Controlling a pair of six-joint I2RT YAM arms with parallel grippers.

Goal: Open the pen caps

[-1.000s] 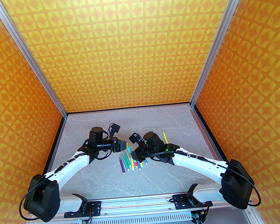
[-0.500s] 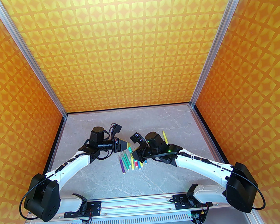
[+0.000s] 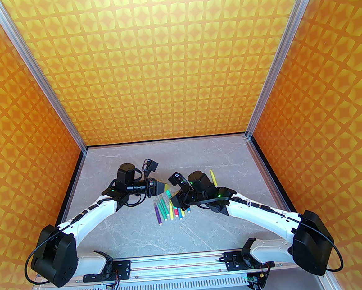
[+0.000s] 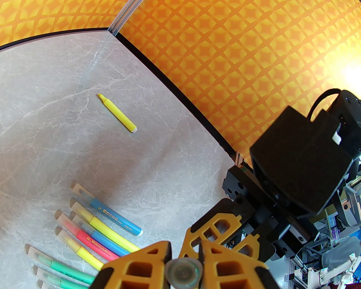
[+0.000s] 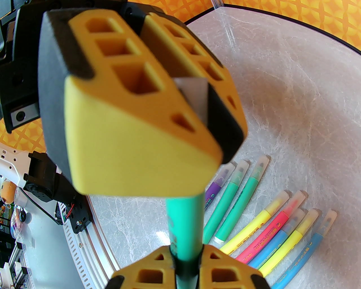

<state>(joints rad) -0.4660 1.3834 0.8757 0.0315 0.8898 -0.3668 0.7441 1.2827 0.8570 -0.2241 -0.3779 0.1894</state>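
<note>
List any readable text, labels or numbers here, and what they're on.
Nothing reads legibly.
Print on the blue marker barrel: too small.
Print on the pink marker barrel: too small.
Print on the held green marker: blurred.

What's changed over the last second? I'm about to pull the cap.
The left pincer closed onto the clear cap of the green marker, which the right pincer holds by the barrel. The right arm swung its shoulder outward, to its right. Unchanged: the right pincer's grip, the row of capped markers and the lone yellow marker.
</note>
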